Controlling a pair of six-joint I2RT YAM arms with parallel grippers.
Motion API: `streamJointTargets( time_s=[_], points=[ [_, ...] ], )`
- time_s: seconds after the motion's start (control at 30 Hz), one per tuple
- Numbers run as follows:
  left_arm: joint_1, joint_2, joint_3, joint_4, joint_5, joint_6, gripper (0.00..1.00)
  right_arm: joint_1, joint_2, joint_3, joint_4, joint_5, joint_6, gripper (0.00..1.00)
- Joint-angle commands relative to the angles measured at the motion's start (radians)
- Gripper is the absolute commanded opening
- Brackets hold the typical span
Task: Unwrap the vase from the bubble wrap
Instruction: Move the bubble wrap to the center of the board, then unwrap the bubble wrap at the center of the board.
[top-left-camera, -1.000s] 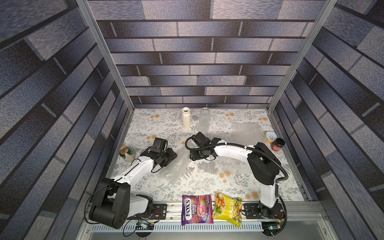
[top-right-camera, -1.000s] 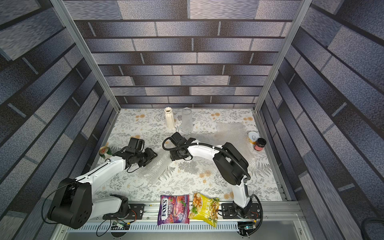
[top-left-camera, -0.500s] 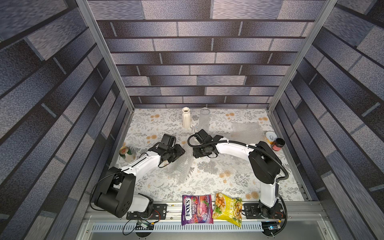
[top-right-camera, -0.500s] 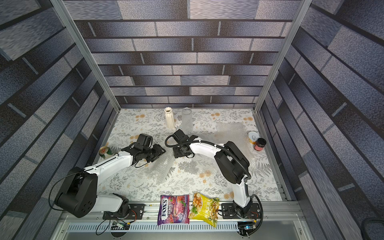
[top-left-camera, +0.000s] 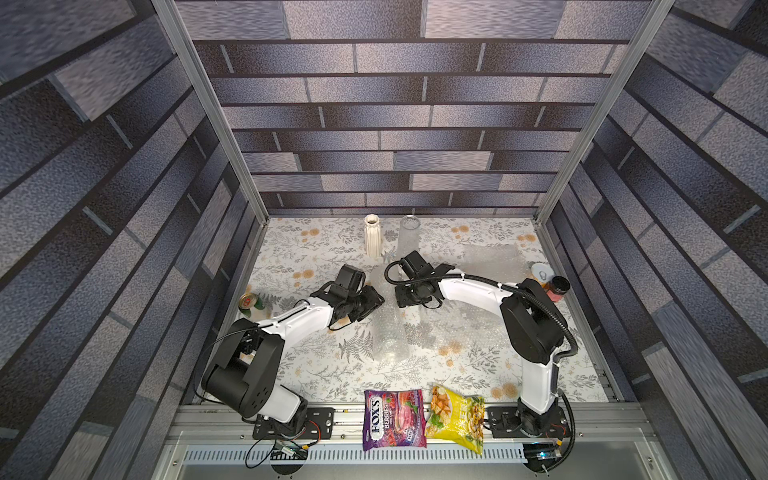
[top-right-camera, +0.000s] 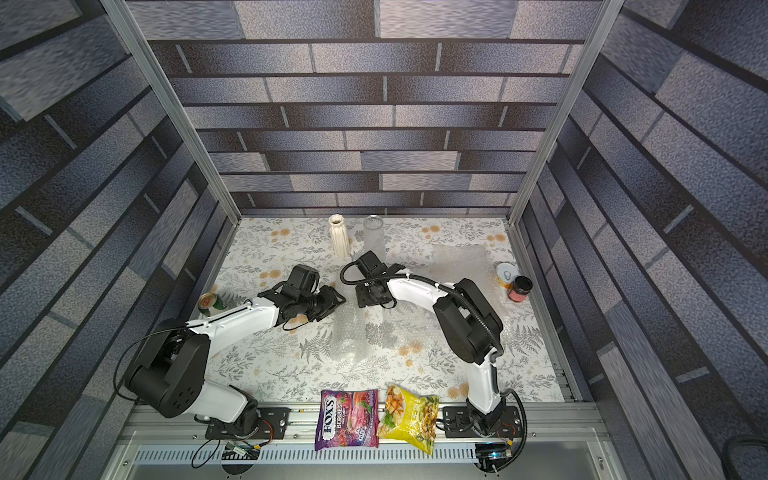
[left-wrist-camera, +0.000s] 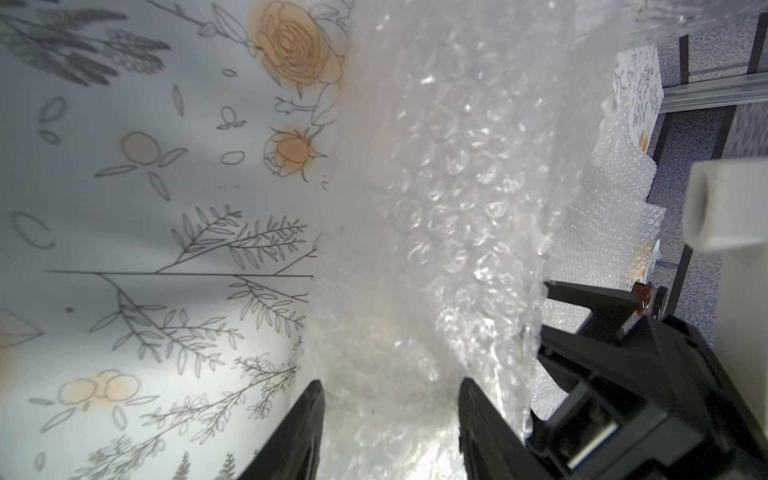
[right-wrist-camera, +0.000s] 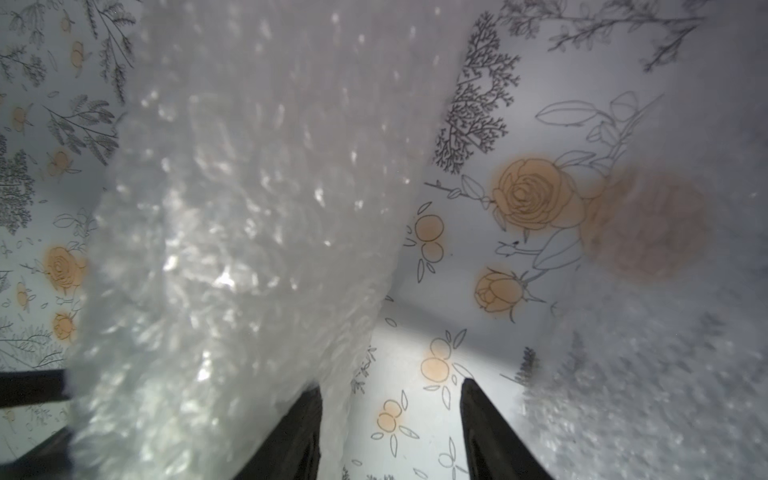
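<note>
Over the last second the left arm was swung in from the left side of the worktop (top-left-camera: 469, 374) toward the middle. The left gripper (top-left-camera: 376, 300) was brought to the far end of the bubble wrap (top-left-camera: 388, 332). The roll appeared to have been drawn slightly toward the centre with it. The right gripper (top-left-camera: 409, 299) was moved a little toward the back and was found just beside the same end.

In the left wrist view, wrap (left-wrist-camera: 449, 208) was seen filling the gap between the jaws, but they were judged to be still part open, not pinching a fold of it. In the right wrist view, the jaws were seen spread with bare worktop between them. Wrap (right-wrist-camera: 249, 208) lay against one finger only, and nothing was held.

The bubble wrap was recorded as a tube in the middle of the worktop, between the two arms and not unrolled. Its contents could not be made out. A white ribbed vase (top-left-camera: 372, 235) and a clear glass vessel (top-left-camera: 409, 237) were noted standing bare at the back.

Judgement: no end was yet secured. Unrolling was not yet begun and would call for the right jaws to take a loose edge.
</note>
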Motion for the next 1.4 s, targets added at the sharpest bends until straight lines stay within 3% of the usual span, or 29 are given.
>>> streamJointTargets(
  time_s=[0.0, 0.23, 0.4, 0.6, 1.03, 1.37],
  points=[
    [-0.039, 0.037, 0.038, 0.012, 0.079, -0.004, 0.53, 0.010, -0.062, 0.004, 0.067, -0.042, -0.015, 0.55],
    [-0.024, -0.004, 0.052, -0.094, 0.026, 0.046, 0.53, -0.005, -0.182, -0.042, -0.043, 0.076, -0.102, 0.55],
    [-0.004, -0.055, 0.048, -0.134, 0.002, 0.064, 0.54, -0.011, -0.243, -0.036, -0.110, 0.071, -0.141, 0.54],
    [-0.003, -0.069, 0.044, -0.123, 0.001, 0.063, 0.55, -0.008, -0.263, -0.022, -0.150, -0.066, -0.144, 0.32],
    [-0.022, 0.003, 0.057, -0.049, 0.028, 0.048, 0.55, 0.057, -0.176, 0.061, -0.196, -0.155, -0.140, 0.36],
    [-0.005, -0.036, 0.056, -0.083, 0.025, 0.066, 0.57, 0.082, -0.167, -0.041, -0.163, -0.171, -0.077, 0.36]
  ],
)
